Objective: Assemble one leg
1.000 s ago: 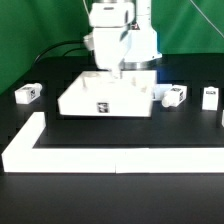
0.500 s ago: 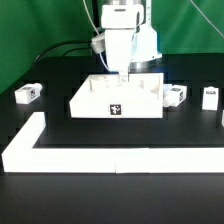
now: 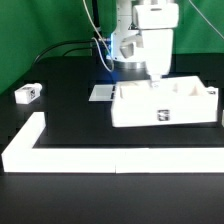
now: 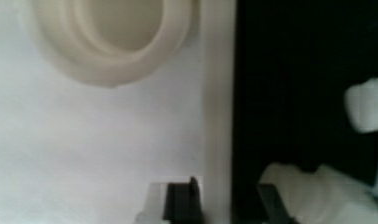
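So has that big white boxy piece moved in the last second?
Yes. The big white piece has slid toward the exterior view's right, judged against the white L-shaped rail at the front, which has stayed put.

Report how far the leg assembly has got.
Done: nothing joined yet, as far as shows. In hand: the gripper holds the tabletop by its rim. Left: the loose leg at the exterior view's left lies apart, to be fetched and fitted to the tabletop.

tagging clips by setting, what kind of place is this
Probably a robotics lab test bench: green curtain backdrop, black tabletop, and a white robot arm whose hand holds a white boxy furniture part.
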Controlling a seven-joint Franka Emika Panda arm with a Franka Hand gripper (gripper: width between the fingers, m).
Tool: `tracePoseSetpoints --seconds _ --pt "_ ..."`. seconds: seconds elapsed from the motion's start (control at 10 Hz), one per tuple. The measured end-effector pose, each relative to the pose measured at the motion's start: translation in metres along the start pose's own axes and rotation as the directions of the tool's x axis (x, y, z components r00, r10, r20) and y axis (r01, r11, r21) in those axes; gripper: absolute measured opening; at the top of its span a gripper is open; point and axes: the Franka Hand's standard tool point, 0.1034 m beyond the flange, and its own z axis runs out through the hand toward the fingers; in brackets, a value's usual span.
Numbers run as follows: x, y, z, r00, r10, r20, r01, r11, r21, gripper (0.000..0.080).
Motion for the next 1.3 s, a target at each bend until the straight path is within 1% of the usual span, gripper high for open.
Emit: tracePoseSetpoints --seconds 0.1,0.2,0.6,0.7,0.9,1.0,1.1,1.3 --pt "-0.004 -0.004 0.005 1.0 -0.007 -0.004 0.006 1.0 -0.012 0.0054" --pt "-0.008 -0.008 0.007 1.0 0.014 -0.001 -0.014 1.0 0.005 0.0054" --pt "-0.007 -0.01 0.01 1.0 0.019 -0.002 -0.019 1.0 0.01 0.0054" --pt "-0.004 -0.007 0.014 1.0 0.01 -0.005 -0.01 1.0 0.005 0.0054" --pt "0.005 0.012 0.026 1.0 0.015 -0.014 -0.015 1.0 -0.002 0.0054" --pt "0.011 0.013 0.032 0.999 0.034 -0.018 -0.034 0.999 0.003 0.0054" --pt "0.019 0.009 0.038 0.998 0.053 -0.024 -0.053 0.999 0.004 0.0054" --pt "0.029 0.015 0.041 0.996 0.083 -0.027 -0.083 0.997 0.008 0.0054"
